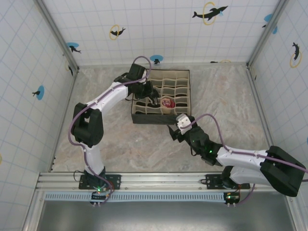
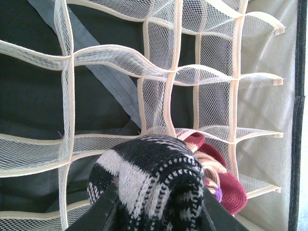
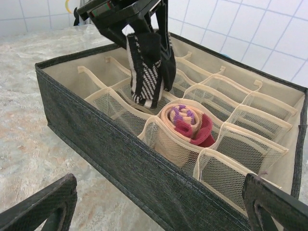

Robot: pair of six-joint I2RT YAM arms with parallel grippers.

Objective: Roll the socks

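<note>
L gripper [image 3: 150, 72] clenched narrow on rolled striped sock [image 3: 144, 86], its tip at the mouth of an organiser box [image 3: 110, 154] cell, 10 o'clock of the tan sock [image 3: 188, 124], which sits rolled in its own cell. Step looks like stowing 2nd roll. Next: lower straight btwn mesh dividers, then let go. R gripper [image 1: 173, 130] spread wide, empty, just off box's 6 o'clock wall.

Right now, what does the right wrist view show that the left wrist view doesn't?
Right wrist adds: the dark outer face of the organiser, the marble table, and the left jaws from outside, shut on the striped sock. Left wrist adds: the dark cell floors from above, crossed by a grey strip. Both: striped sock, rolled tan sock in its cell, mesh dividers.
</note>
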